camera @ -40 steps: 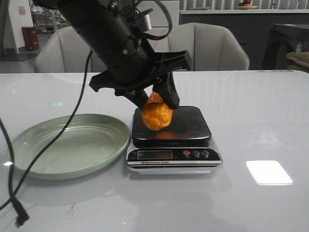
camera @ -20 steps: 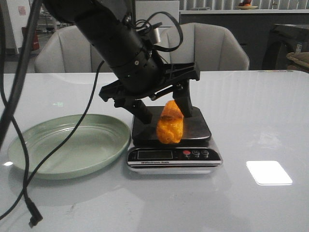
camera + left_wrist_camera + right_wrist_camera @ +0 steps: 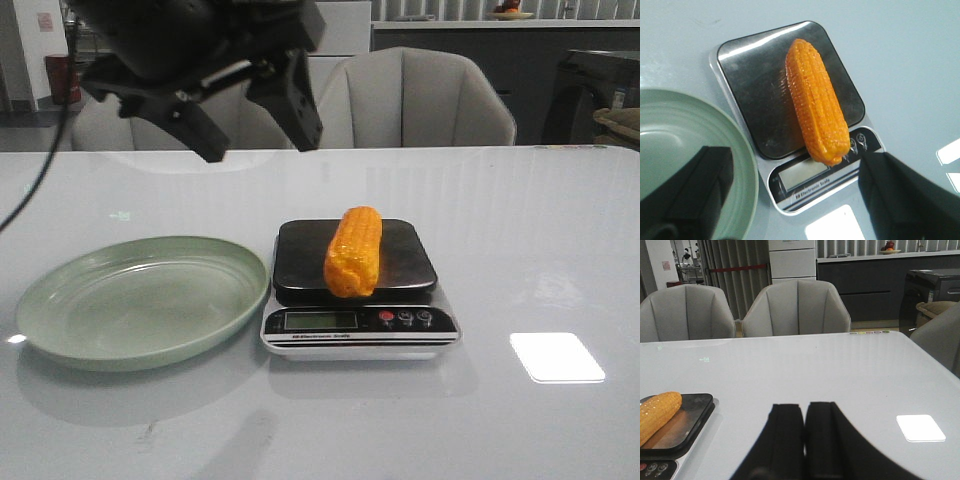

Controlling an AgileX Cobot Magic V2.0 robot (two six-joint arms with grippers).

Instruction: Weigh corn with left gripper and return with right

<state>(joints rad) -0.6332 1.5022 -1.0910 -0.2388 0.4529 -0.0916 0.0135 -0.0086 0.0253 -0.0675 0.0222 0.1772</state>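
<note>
The orange-yellow corn [image 3: 354,251] lies flat on the black platform of the scale [image 3: 400,262], its near end jutting over the display. From the left wrist view the corn [image 3: 816,101] stretches across the scale [image 3: 755,95]. My left gripper [image 3: 258,128] hangs open high above the table, up and left of the scale, holding nothing; its two fingers [image 3: 900,197] sit wide apart. The right gripper [image 3: 805,412] is shut and empty over the bare table, with the corn [image 3: 657,415] and scale [image 3: 687,417] off to one side. The front view does not show the right gripper.
A pale green plate [image 3: 60,300] rests empty on the table just left of the scale; its rim [image 3: 742,150] also shows under the left wrist. Grey chairs [image 3: 440,100] stand behind the white table. A bright light patch [image 3: 556,356] reflects at the right.
The left gripper let go of the corn, which went from hanging tilted to lying flat on the scale platform. The left arm then rose up and to the left, clear of the scale.
</note>
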